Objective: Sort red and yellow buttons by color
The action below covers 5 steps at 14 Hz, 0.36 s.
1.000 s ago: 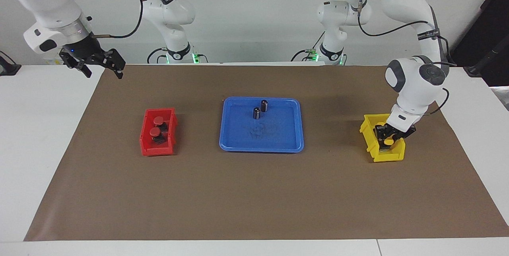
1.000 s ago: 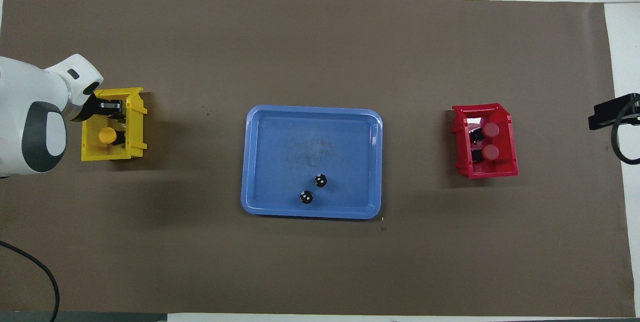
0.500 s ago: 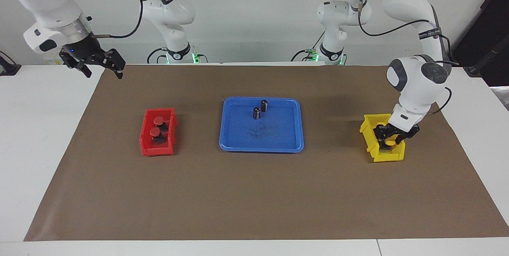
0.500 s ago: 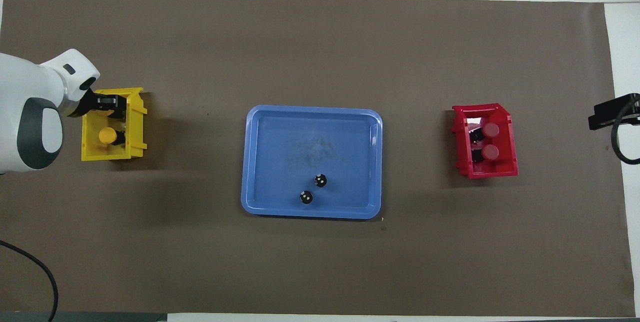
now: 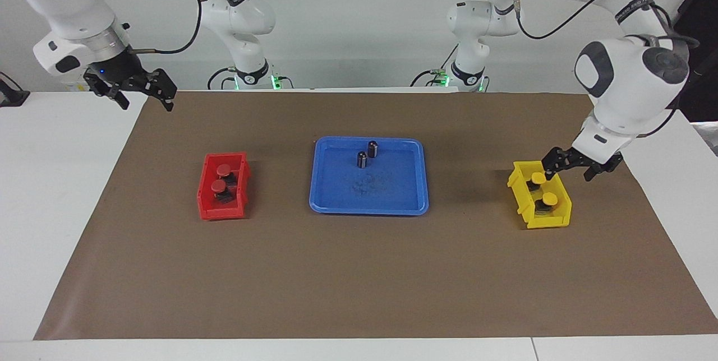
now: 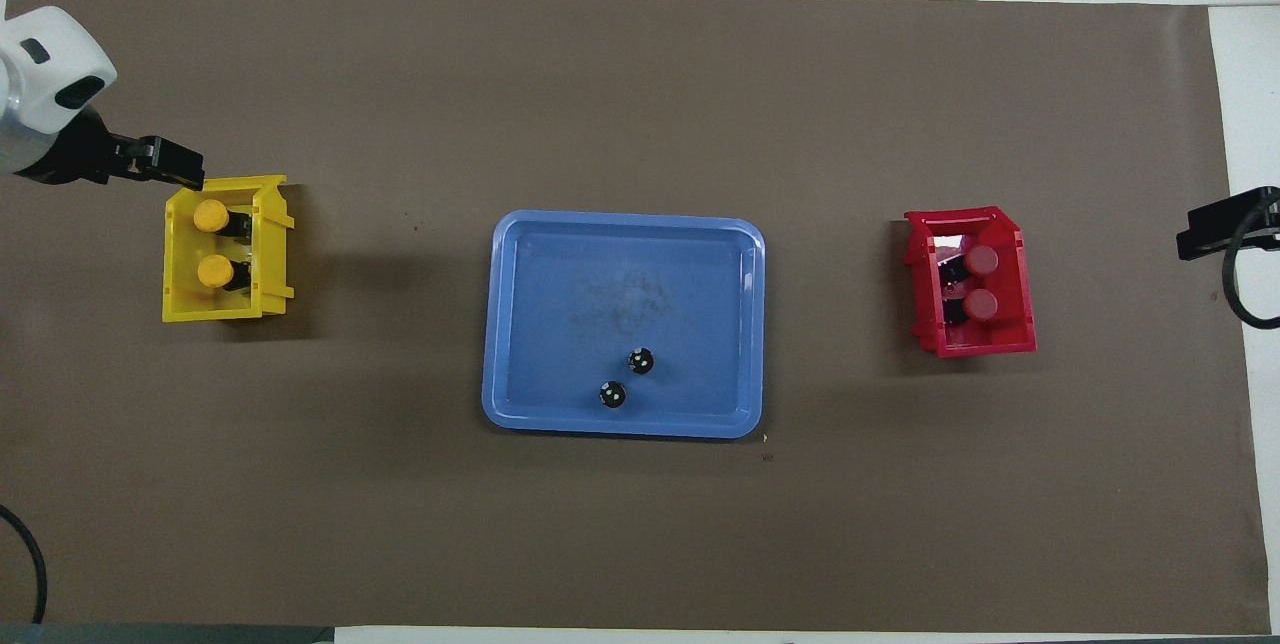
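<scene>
Two yellow buttons (image 5: 538,179) (image 5: 549,199) stand in the yellow bin (image 5: 521,193), and the overhead view shows both caps (image 6: 210,215) (image 6: 214,271). My left gripper (image 5: 569,170) hangs open well above that bin's rim with nothing between its fingers. Two red buttons (image 5: 224,170) (image 5: 218,185) sit in the red bin (image 5: 221,212); from overhead they are close together. My right gripper (image 5: 146,104) waits open, raised over the mat's side edge at the right arm's end.
A blue tray (image 5: 392,204) lies mid-table between the two bins. In it stand two dark capless cylinders (image 5: 362,160) (image 5: 373,149), in the part nearer to the robots. A brown mat (image 5: 359,282) covers the table.
My left gripper opened, let go of a yellow button in the yellow bin, and rose out of the bin. The right arm has not moved.
</scene>
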Available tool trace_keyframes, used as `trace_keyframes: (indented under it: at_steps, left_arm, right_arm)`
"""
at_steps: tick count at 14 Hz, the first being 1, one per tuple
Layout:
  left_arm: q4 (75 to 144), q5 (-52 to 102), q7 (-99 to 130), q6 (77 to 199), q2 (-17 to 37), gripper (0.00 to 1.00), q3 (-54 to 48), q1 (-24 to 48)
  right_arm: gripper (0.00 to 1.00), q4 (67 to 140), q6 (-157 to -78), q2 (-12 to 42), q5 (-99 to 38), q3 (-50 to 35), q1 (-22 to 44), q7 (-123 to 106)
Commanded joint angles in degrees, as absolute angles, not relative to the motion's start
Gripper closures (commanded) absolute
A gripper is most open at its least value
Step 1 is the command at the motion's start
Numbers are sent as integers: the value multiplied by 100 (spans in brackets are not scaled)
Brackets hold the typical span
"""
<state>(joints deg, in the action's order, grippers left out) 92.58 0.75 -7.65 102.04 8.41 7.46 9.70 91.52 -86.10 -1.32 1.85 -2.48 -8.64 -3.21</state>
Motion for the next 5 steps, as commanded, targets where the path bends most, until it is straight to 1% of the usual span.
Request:
trace_keyframes:
  at_steps: [1,3,5]
  left_arm:
    - [8983,351,-782,9381,415,0,774,1037]
    - [9044,352,-774,9037,89,0,765,1046]
    - [9053,352,-773,8825,-17,0,773,1046]
  right_arm:
    - [0,9132,-8631,-141,88,-281,-932,-396]
    - [0,9132,-8622,-141,97,-281,-932,-404]
    - [0,9132,-8622,-141,97,-281,-932,-413]
